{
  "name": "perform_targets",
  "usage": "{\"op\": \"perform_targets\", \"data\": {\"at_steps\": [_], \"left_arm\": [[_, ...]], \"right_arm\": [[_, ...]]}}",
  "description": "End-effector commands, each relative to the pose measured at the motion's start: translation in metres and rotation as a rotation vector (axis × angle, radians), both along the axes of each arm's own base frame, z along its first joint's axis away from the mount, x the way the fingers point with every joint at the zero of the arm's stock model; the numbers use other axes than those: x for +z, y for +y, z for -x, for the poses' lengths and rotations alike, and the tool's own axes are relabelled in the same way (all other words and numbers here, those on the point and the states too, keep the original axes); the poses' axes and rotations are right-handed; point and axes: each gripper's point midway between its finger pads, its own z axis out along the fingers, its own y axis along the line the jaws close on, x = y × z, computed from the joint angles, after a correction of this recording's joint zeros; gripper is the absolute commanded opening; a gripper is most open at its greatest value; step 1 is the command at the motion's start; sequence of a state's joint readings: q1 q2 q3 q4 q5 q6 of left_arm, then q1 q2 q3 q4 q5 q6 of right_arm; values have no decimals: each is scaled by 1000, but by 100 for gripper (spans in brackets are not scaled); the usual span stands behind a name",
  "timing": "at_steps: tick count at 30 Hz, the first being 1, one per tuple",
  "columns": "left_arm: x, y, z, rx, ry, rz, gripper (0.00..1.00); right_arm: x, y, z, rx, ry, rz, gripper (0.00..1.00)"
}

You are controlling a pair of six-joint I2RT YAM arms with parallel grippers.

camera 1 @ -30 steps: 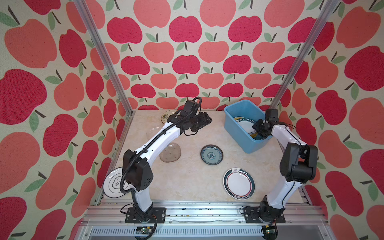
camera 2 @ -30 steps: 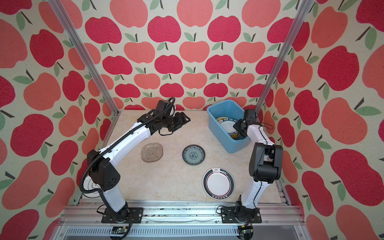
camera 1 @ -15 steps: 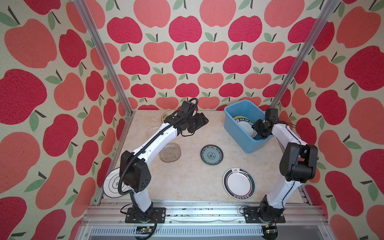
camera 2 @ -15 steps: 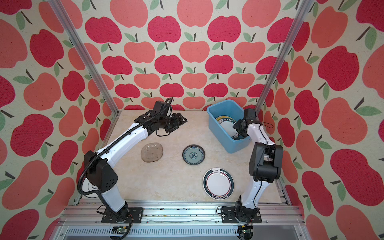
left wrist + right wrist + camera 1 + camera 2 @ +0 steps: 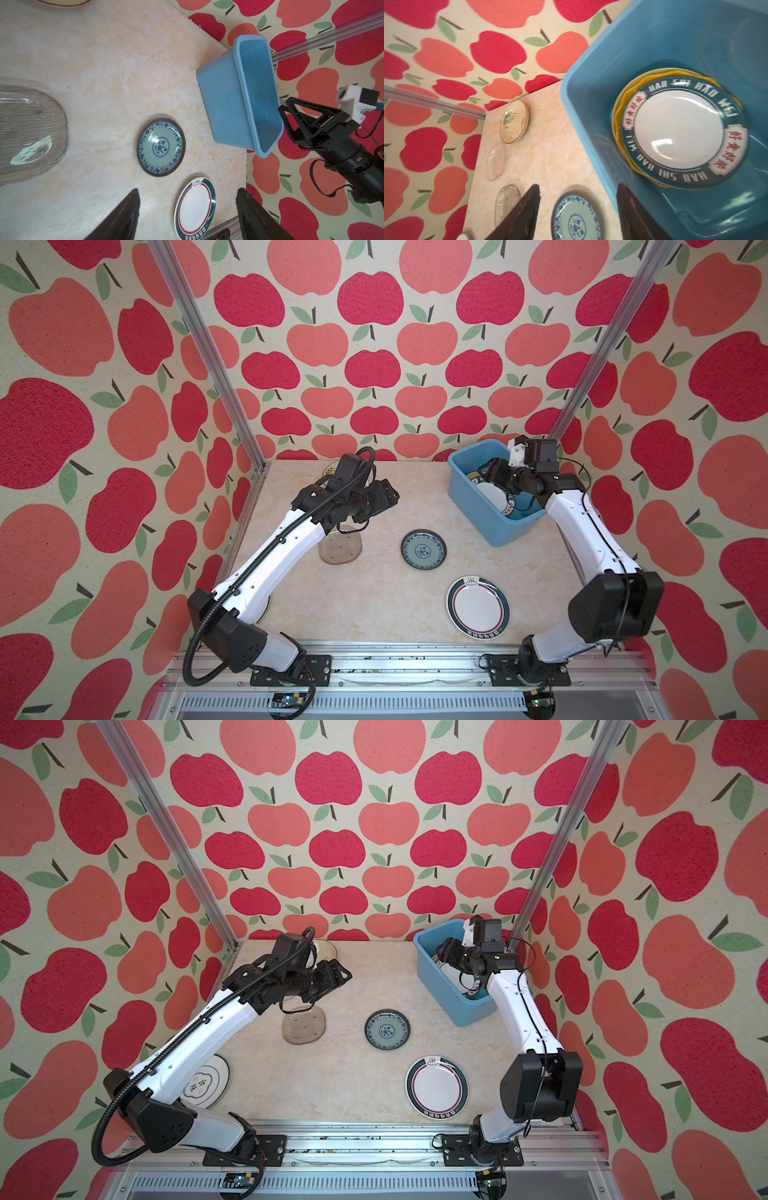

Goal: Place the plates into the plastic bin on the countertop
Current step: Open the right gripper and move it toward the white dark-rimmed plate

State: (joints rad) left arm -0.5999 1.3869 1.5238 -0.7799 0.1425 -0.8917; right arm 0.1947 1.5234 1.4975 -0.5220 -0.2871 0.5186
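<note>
1. Right wrist view: I see my right gripper (image 5: 578, 187) open and empty above the plastic bin (image 5: 654, 41).
2. Dark-rimmed plate (image 5: 679, 133) lies inside bin, on yellow plate (image 5: 617, 124).
3. Left gripper (image 5: 188, 190) open, well apart from bin.
4. Blue-patterned plate (image 5: 423, 549) on surface (image 5: 374, 593) near bin.

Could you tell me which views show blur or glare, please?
Right wrist view: smeared wall, glare patch on the white dark-rimmed plate in the plastic bin. Left wrist view: the close glass plate is soft, with a bright reflection. Both top views: sharp.

Both top views: high, looking down on whole countertop (image 5: 365, 605). Wrist views: close, oblique, sharing plastic bin (image 5: 220, 99).
</note>
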Motion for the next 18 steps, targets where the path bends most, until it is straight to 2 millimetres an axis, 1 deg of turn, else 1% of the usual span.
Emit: {"op": "perform_targets", "data": {"at_steps": [1,4,6,8,11,13,15,18], "left_arm": [[-15,48,36,107,68,-105,76],[-23,88,69,188,115,-161,76],[-32,122,94,265,164,-203,76],[-39,151,116,336,207,-231,76],[-46,189,144,438,257,-254,77],[-49,206,158,485,285,-259,78],[-57,220,167,520,339,-264,79],[-73,232,168,566,425,-215,80]], "right_arm": [[-5,46,42,190,55,-45,62],[-6,90,69,294,73,-107,62],[-14,128,88,365,99,-161,62],[-22,164,105,423,123,-199,61],[-33,222,129,522,152,-215,61],[-38,257,142,579,172,-238,60],[-46,294,155,633,206,-277,60],[-60,339,176,712,249,-307,60]]}}
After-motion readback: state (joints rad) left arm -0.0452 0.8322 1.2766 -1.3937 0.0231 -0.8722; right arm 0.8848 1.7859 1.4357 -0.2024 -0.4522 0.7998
